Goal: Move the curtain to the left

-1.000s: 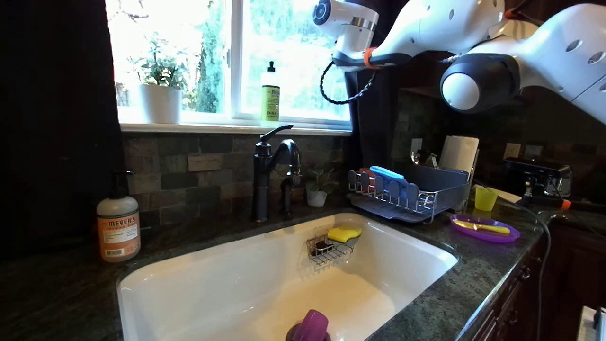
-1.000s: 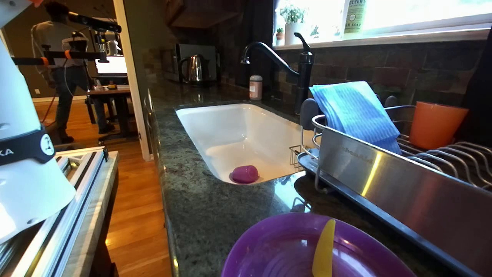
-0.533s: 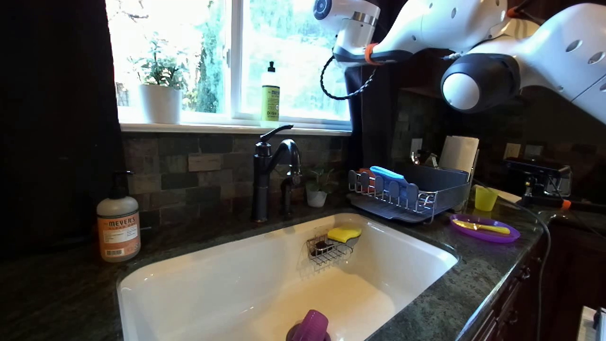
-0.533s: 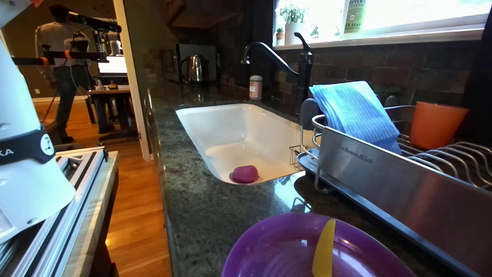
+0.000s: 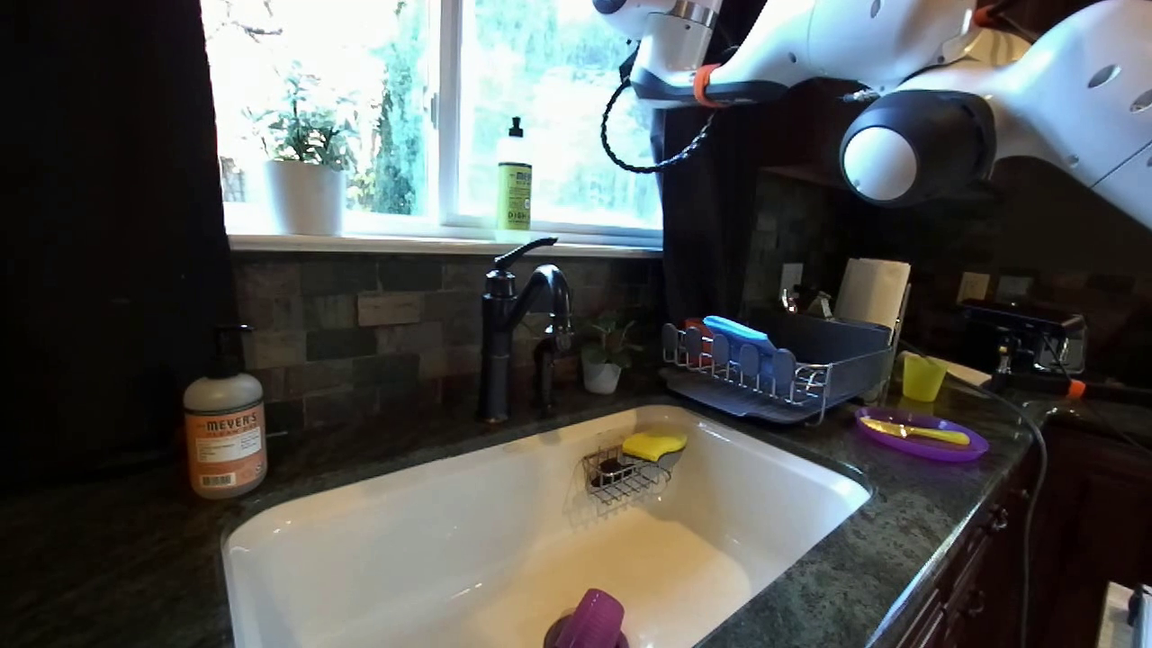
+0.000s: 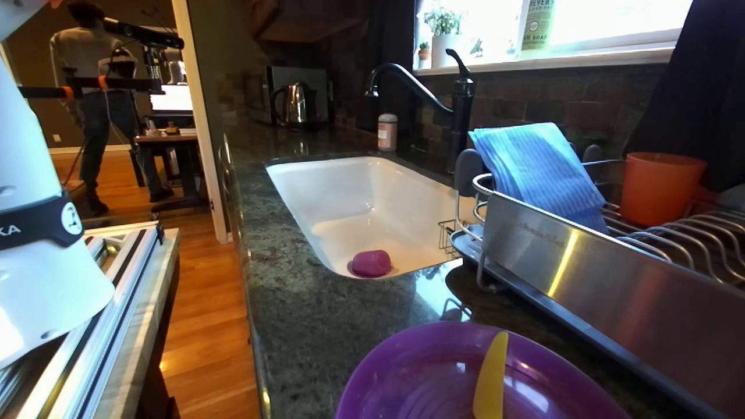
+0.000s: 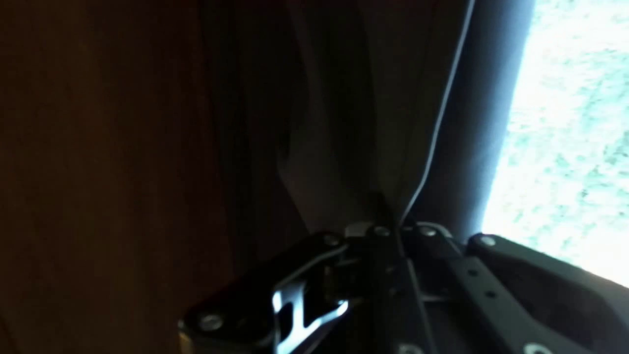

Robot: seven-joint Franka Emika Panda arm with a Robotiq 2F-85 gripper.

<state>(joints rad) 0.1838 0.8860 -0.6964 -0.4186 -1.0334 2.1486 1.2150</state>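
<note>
The curtain [image 5: 706, 207], a tall dark drape, hangs at the window's right side in an exterior view. Its lower part [image 6: 678, 110] slants behind the dish rack in an exterior view. In the wrist view the dark fabric [image 7: 339, 162] gathers into folds that run down to the fingertips. My gripper [image 7: 400, 228] is shut there, with the curtain pinched between its fingers. Neither exterior view shows the gripper; the arm's wrist [image 5: 675, 40] is at the top edge, in front of the curtain.
A dish rack [image 5: 783, 360] with a blue cloth [image 6: 541, 174] and an orange cup [image 6: 663, 189] stands below the curtain. The faucet [image 5: 497, 351] rises behind the white sink [image 5: 360, 540]. A soap bottle [image 5: 515, 193] and potted plant [image 5: 306, 198] stand on the sill.
In the second exterior view the curtain has shifted left over the window; its lower edge now slants beside the orange cup. The arm has risen slightly.
</note>
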